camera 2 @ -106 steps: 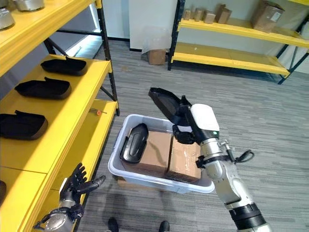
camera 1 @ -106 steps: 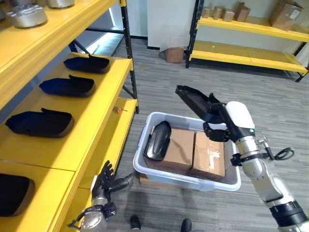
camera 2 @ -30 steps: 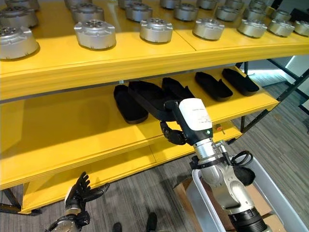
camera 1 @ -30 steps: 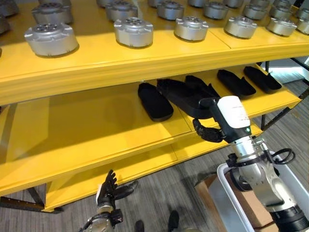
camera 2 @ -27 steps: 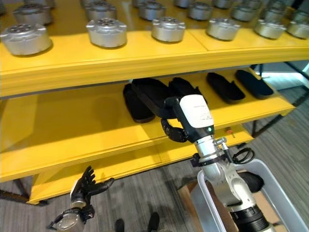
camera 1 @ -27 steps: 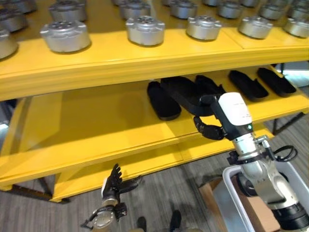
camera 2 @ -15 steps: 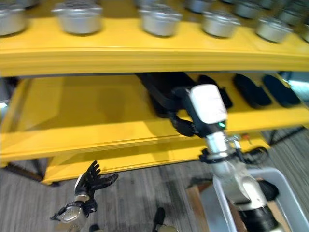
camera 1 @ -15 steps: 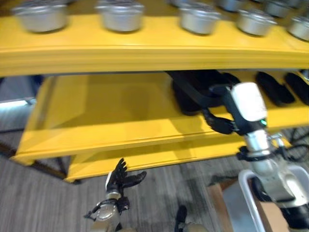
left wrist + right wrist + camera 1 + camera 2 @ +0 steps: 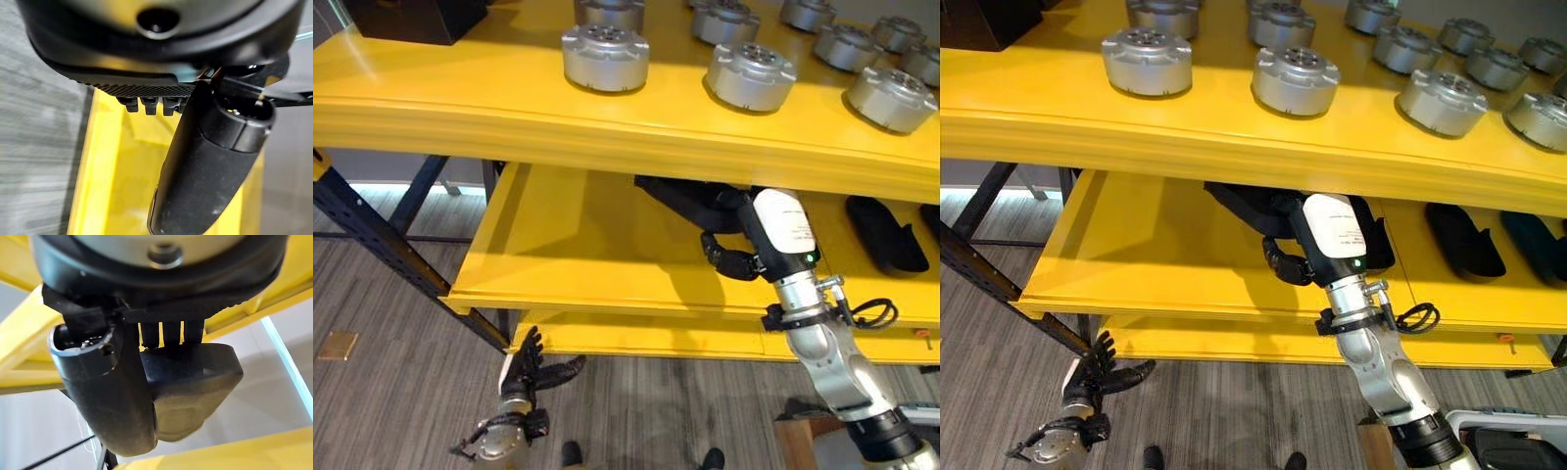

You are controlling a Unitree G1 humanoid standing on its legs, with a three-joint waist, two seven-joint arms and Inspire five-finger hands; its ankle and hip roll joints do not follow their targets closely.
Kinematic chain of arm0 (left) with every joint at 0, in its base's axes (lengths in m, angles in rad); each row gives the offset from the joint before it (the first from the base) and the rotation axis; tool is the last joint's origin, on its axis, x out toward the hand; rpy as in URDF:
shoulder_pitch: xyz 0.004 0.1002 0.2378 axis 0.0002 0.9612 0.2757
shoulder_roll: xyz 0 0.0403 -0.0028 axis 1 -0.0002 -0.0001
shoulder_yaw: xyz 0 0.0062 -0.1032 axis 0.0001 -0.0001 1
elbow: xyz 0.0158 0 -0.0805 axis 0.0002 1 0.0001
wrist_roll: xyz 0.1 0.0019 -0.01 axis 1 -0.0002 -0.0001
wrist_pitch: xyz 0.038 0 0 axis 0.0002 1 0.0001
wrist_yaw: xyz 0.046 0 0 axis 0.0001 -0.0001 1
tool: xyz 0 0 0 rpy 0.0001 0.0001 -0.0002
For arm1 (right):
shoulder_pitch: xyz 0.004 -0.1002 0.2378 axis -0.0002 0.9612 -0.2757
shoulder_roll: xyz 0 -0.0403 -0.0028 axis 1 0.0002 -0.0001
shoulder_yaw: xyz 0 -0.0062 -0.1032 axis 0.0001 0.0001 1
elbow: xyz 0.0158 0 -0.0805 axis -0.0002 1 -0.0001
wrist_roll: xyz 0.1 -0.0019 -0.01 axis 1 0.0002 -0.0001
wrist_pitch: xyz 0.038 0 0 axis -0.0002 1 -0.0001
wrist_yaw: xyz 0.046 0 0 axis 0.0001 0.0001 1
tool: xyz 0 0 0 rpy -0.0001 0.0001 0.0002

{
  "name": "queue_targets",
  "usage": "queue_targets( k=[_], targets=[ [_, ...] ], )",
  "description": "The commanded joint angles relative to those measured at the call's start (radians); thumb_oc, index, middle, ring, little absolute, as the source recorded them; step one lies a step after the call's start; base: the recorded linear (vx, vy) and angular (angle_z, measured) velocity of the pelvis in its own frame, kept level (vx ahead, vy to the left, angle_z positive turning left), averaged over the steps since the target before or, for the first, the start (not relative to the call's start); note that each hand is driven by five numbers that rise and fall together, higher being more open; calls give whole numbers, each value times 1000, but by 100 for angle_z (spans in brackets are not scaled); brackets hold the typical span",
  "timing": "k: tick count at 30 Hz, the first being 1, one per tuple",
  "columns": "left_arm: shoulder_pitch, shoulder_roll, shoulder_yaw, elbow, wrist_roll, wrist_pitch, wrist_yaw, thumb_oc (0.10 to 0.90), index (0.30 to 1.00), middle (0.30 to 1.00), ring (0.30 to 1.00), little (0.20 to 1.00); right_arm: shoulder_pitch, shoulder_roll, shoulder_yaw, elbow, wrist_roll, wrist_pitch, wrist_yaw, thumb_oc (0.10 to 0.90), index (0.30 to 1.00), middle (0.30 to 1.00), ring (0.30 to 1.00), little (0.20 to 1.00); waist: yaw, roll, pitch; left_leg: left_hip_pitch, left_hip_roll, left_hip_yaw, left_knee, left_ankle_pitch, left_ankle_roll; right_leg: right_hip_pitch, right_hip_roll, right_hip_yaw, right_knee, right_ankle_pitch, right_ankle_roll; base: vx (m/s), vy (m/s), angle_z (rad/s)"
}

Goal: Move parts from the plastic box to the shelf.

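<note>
Black part point(image 9: 690, 201) gripped in right robot hand point(image 9: 732, 262).

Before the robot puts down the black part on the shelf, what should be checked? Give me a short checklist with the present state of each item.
1. Right hand grips the black part: ok.
2. Part is over the middle shelf: ok.
3. Bare shelf lies left of the part: ok.
4. Part rests on the shelf: not yet.
5. Left hand is low, open, away from the shelf: ok.
6. Part has room under the upper shelf: cannot tell.
</note>
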Motion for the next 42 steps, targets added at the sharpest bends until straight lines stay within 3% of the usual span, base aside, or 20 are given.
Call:
queue_targets(
  k=[1,2,4,6,8,13,23,32,42],
  targets=[
    [-33,2,26,-103,34,-68,-14,900,1000,1000,1000,1000,-182,-32,-82,-85,11,-22,-80,400,300,300,300,300,1,20,-25,-7,41,-33,41,-56,22,59,-44,-23,74,-33,98,-212,-41,11],
    [-32,28,3,-107,38,-67,-21,900,1000,1000,1000,1000,-252,2,-21,-14,28,2,-73,400,300,300,300,300,41,14,49,-78,51,-42,112,-64,15,29,-48,-46,100,-36,94,-264,-52,3],
    [-50,49,-8,-113,30,-72,-23,900,1000,1000,1000,1000,-347,21,26,67,45,20,-83,400,300,300,300,300,55,19,116,-161,68,-64,195,-78,14,-24,-56,-52,145,-40,87,-336,-47,8],
    [-61,57,-8,-112,29,-73,-22,900,1000,1000,1000,1000,-385,15,36,98,49,25,-87,400,300,300,300,300,54,24,136,-194,74,-74,226,-84,13,-47,-61,-53,166,-45,85,-188,-10,24],
    [-89,98,-17,-128,31,-79,-15,900,1000,1000,1000,1000,-511,19,60,225,95,59,-102,400,300,300,300,300,64,64,216,-278,89,-102,300,-88,12,-102,-77,-57,236,-77,68,-247,14,9],
    [-113,127,-12,-136,41,-89,-10,900,1000,1000,1000,1000,-643,40,106,416,160,85,-111,400,300,300,300,300,73,104,281,-324,96,-112,340,-91,14,-154,-89,-45,294,-108,53,-111,18,15],
    [-132,142,-12,-141,50,-92,-7,900,1000,1000,1000,1000,-672,58,117,456,209,87,-99,400,300,300,300,300,71,135,326,-333,102,-119,361,-120,5,-178,-90,-24,333,-134,61,-3,-4,-4],
    [-128,153,-4,-142,41,-102,-14,900,1000,1000,1000,1000,-719,-4,105,463,202,90,-105,400,300,300,300,300,69,134,329,-330,97,-123,361,-124,7,-180,-94,-24,339,-129,61,0,0,0],
    [-126,172,-3,-141,24,-114,-28,900,1000,1000,1000,1000,-805,-22,161,599,244,80,-79,400,300,300,300,300,80,127,323,-324,100,-128,359,-128,9,-183,-83,-22,341,-125,62,0,0,0]
  ],
)
